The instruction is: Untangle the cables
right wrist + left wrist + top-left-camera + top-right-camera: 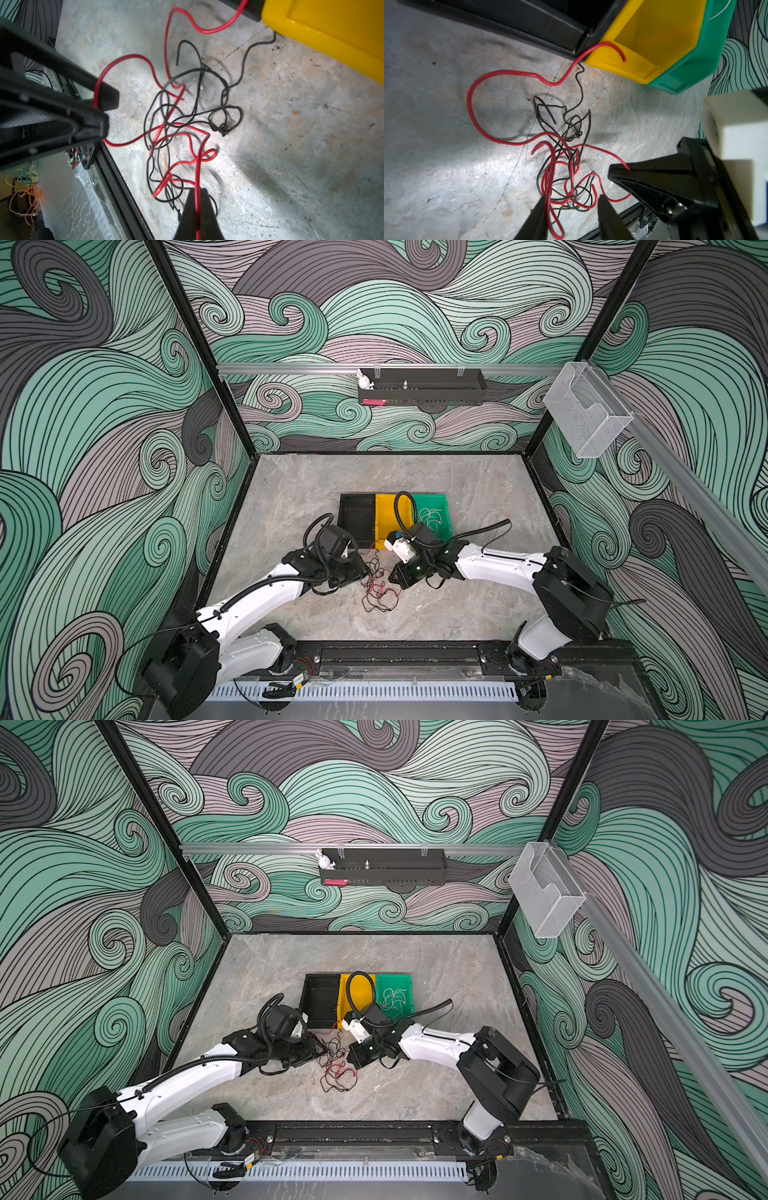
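The cables [380,585] [337,1067] are thin red and black wires lying in a loose tangle on the stone tabletop between my two grippers. In the left wrist view the tangle [566,166] spreads toward the bins, and one red end rests on the yellow bin's lip. My left gripper [572,202] [365,572] is open over the tangle's edge, and a red wire runs along one finger [539,214]. My right gripper [198,195] [392,577] is shut on a red cable that runs straight up from its tips. White cables [432,517] lie in the green bin.
Three bins stand side by side just behind the tangle: black [357,526], yellow [384,506] and green [441,499]. Corrugated hoses loop over both wrists. A black rail [399,649] runs along the table's front edge. A black shelf [422,385] hangs on the back wall.
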